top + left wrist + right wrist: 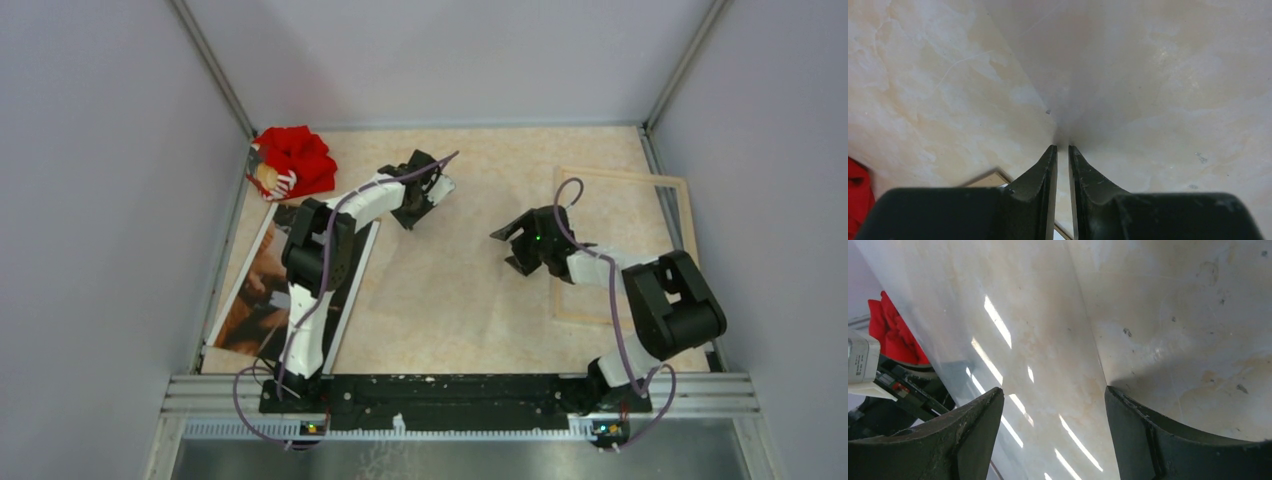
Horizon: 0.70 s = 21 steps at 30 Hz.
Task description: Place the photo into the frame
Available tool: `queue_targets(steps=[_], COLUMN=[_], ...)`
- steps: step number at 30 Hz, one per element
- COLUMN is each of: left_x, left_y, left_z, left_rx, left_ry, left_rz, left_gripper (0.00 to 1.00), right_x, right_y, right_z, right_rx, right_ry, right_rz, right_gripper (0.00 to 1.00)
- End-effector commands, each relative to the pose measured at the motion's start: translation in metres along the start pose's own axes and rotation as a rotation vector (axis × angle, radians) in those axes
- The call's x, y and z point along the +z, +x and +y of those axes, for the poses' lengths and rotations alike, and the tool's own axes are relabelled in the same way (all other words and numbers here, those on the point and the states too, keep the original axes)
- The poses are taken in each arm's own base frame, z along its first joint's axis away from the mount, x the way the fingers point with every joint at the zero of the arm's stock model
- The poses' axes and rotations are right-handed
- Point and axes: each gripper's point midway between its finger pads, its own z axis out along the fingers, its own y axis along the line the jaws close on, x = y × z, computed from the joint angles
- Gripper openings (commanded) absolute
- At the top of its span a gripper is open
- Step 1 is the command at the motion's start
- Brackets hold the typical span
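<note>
The photo, a dark print with a white border, lies flat at the table's left side, partly under my left arm. The light wooden frame lies at the right, behind my right arm. Between them a clear sheet rests on the table. My left gripper points down at a corner of that clear sheet. Its jaws stand a narrow gap apart, and only table colour shows between them. My right gripper is wide open over the sheet's other edge, holding nothing.
A red cloth bundle sits at the back left corner, also seen as a red cloth in the right wrist view. A tan flat corner shows just behind my left fingers. Grey walls close in the table on three sides.
</note>
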Motion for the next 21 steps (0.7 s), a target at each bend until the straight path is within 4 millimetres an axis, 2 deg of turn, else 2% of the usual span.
queue_targets(steps=[1, 8, 14, 21], left_x=[0.062, 0.062, 0.062, 0.064], left_y=[0.062, 0.052, 0.043, 0.034], left_z=[-0.108, -0.124, -0.141, -0.153], left_rx=[-0.003, 0.028, 0.057, 0.072], left_ry=[0.377, 0.406, 0.441, 0.475], left_rz=[0.188, 0.182, 0.181, 0.173], left_gripper=[0.23, 0.22, 0.21, 0.2], right_x=[-0.011, -0.023, -0.041, -0.055], right_y=[0.012, 0.001, -0.014, -0.019], right_z=[-0.018, -0.016, 0.0, 0.014], right_rx=[0.034, 0.05, 0.042, 0.027], right_ry=[0.044, 0.013, -0.037, -0.074], right_rz=[0.055, 0.029, -0.017, -0.026], right_gripper=[0.75, 0.75, 0.75, 0.75])
